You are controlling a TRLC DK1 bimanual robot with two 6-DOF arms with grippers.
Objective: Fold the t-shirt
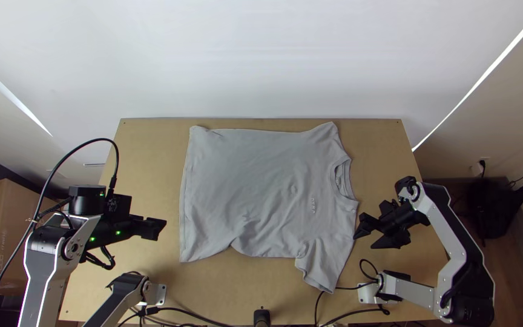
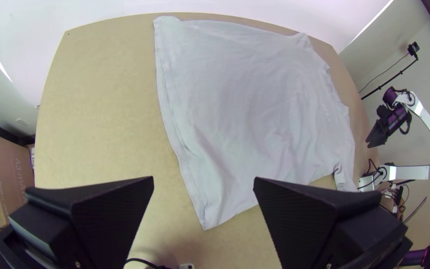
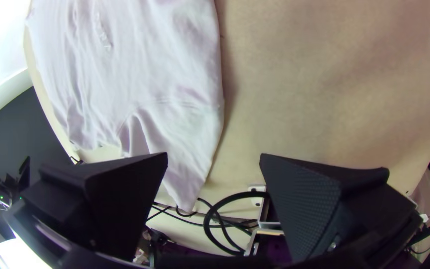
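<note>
Since left gripper (image 2: 203,178) and right gripper (image 3: 214,154) gape, I'd pinch that soft-looking tee (image 1: 255,188) by the sleeve (image 1: 327,263) beside right's jaws

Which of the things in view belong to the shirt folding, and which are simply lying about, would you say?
For the job:
- grey t-shirt, spread on the table
- left gripper, open
- right gripper, open

Lying about:
- cardboard box
- dark bag-like item on the floor

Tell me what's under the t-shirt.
Under the t-shirt is the wooden table, its bare surface showing around the cloth. Anything else beneath would be covered, so I can't tell.
</note>
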